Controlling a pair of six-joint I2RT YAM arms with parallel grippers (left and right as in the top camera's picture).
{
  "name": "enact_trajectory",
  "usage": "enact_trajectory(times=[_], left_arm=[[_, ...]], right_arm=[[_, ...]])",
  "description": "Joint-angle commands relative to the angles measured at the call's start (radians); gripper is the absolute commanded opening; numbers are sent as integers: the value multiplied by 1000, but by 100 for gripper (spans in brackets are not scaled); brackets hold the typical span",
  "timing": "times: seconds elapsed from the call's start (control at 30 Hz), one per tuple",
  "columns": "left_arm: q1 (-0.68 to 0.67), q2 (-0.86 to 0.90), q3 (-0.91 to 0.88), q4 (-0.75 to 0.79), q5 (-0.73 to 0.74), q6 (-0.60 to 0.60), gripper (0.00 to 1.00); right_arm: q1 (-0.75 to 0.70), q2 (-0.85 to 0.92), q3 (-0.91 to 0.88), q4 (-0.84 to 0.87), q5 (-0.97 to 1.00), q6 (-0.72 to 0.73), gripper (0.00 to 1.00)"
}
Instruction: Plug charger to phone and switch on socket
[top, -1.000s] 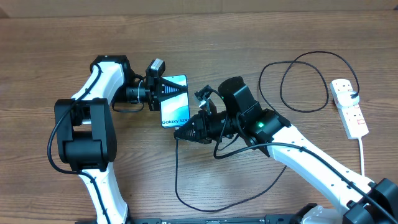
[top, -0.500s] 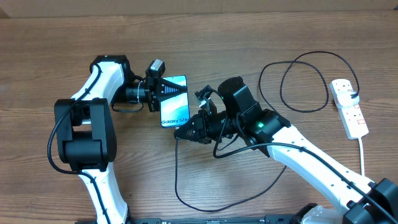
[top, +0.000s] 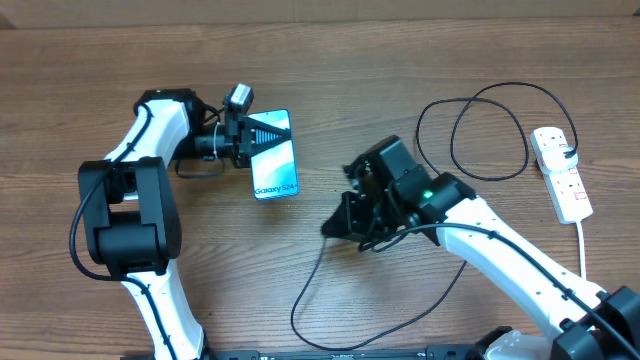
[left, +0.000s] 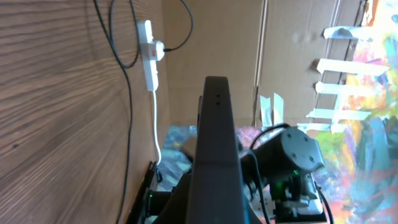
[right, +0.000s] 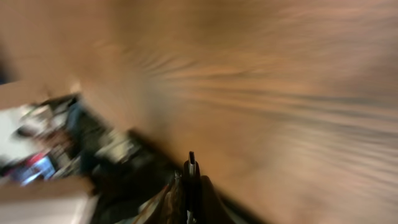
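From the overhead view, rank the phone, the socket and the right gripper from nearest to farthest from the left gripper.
1. Phone, upper left, held in the left gripper.
2. Right gripper, centre, shut on the charger.
3. Socket, far right.

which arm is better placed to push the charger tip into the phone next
Right. The right jaws are shut on the charger tip; the left jaws are busy clamping the phone.
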Motion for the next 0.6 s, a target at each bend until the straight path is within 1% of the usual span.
enact_trajectory(times=[0.0,0.17,0.27,0.47,0.57], left_arm=[[10,-6,2,4,-28,-34,4],[9,-6,2,4,-67,-38,4],[9,-6,2,5,-70,-43,4],[9,-6,2,16,-72,-47,4],[9,-6,2,16,-75,-64,4]], right_arm=[[-50,1,0,-34,245,-73,4],[-111,14,0,-64,469,-71,4],[-129,51,1,-86,539,-72,4],[-130,208,2,-114,678,-72,4],[-130,278,2,-99,692,-72,4]])
